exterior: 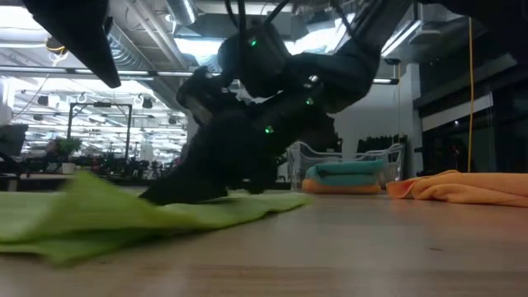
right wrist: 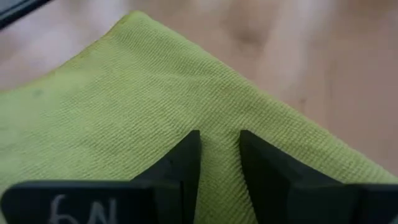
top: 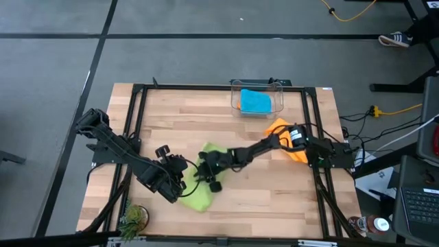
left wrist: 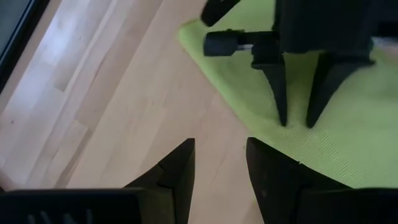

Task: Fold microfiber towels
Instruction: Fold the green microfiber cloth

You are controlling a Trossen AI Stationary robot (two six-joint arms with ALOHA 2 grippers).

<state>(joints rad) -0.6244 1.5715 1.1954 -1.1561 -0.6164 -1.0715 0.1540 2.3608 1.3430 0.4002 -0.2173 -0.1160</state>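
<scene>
I see the right gripper at frame center, fingers slightly parted, tips pressing on the one lime green towel, not clamping it, I think. The left gripper, also parted, holds nothing. One blue towel lies on an orange one in the bin at upper center; another orange towel lies right.

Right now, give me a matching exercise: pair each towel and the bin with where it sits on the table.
Things:
1. lime green towel
2. teal-blue towel and the orange one under it
3. other orange towel
4. clear plastic bin

Places:
A. inside the bin
B. at the table's far edge
C. under both grippers, near the middle
D. bunched beside the right arm's base

Pairs: 1-C, 2-A, 3-D, 4-B
</scene>
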